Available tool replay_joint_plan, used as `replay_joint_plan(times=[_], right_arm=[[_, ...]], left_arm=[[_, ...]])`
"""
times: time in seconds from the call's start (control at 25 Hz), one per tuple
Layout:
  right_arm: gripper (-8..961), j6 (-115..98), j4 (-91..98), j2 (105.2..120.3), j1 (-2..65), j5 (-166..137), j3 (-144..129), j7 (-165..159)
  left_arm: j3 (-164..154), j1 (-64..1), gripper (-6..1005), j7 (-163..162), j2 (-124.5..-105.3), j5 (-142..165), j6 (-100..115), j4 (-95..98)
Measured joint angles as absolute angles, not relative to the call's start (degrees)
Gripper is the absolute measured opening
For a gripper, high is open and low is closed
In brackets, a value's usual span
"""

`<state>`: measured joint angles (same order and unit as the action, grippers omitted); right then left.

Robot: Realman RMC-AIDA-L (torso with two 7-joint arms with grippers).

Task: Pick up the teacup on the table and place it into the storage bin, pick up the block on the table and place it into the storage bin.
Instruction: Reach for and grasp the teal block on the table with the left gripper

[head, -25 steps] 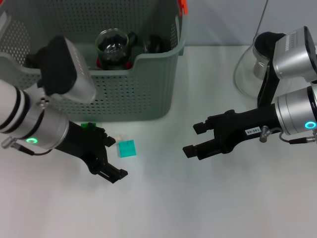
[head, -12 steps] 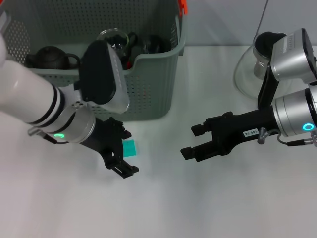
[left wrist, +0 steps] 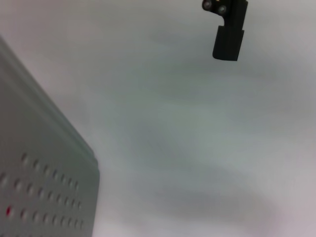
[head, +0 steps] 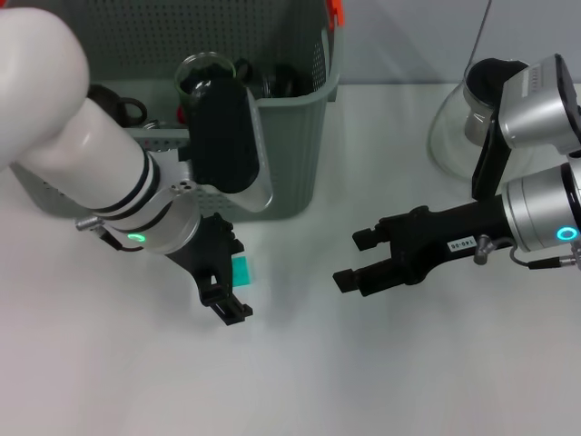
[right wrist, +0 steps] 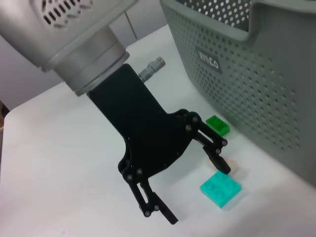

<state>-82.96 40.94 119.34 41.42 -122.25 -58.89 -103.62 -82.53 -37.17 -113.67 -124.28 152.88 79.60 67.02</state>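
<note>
Block (head: 241,270) pickup step: left gripper (right wrist: 190,170) spread wide, just beside it, in front of storage bin (head: 300,136). Right gripper (head: 356,257) also spread, idle. Next: straddle and close.

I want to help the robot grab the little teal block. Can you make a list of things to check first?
1. Left gripper open: ok, fingers spread wide.
2. Teal block free on the table: ok, nothing holds it.
3. Block between the fingers: not ok, it sits just beyond the fingertips.
4. Neighbours out of the way: not ok, a small beige piece and a green block lie close by.
5. Basket has room: cannot tell, a glass cup and dark items already fill part of it.
6. Right gripper clear: ok, open, off to the side.
</note>
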Motion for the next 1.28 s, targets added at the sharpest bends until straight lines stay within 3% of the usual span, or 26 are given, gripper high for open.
replay_joint_plan(times=[1.28], right_arm=[[880, -82.50, 40.07, 119.53, 41.38, -122.33, -57.78, -103.32]], left_arm=[[-88.01, -46.58, 920, -121.27, -124.37, 157.68, 75.34, 56.14]])
